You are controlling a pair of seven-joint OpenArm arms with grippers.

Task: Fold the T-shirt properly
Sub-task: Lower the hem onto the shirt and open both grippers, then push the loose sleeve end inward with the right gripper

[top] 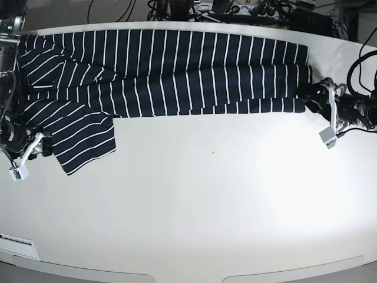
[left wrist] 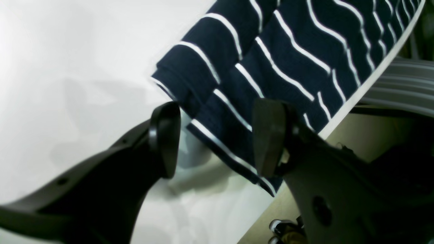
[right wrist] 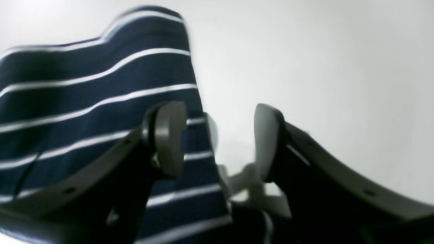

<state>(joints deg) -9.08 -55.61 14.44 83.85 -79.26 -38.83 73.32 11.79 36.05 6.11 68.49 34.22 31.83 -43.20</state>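
Observation:
The T-shirt (top: 177, 71), dark navy with thin white stripes, lies stretched along the far side of the white table (top: 206, 194), with a sleeve (top: 82, 138) spread toward the front at the left. My left gripper (top: 312, 99) sits at the shirt's right end. In the left wrist view it (left wrist: 217, 142) is open, and the shirt's hem corner (left wrist: 237, 142) lies between its black fingers (left wrist: 166, 139) on the tabletop. My right gripper (top: 44, 150) is at the sleeve's left edge. The right wrist view shows it (right wrist: 217, 142) open, with the shirt's edge (right wrist: 101, 101) running between the fingers.
The table edge (left wrist: 356, 98) runs close beside the left gripper, with the floor and a shoe (left wrist: 284, 230) below it. Cables and equipment (top: 235, 9) crowd the space behind the table. A small label (top: 17, 240) sits at the front left edge.

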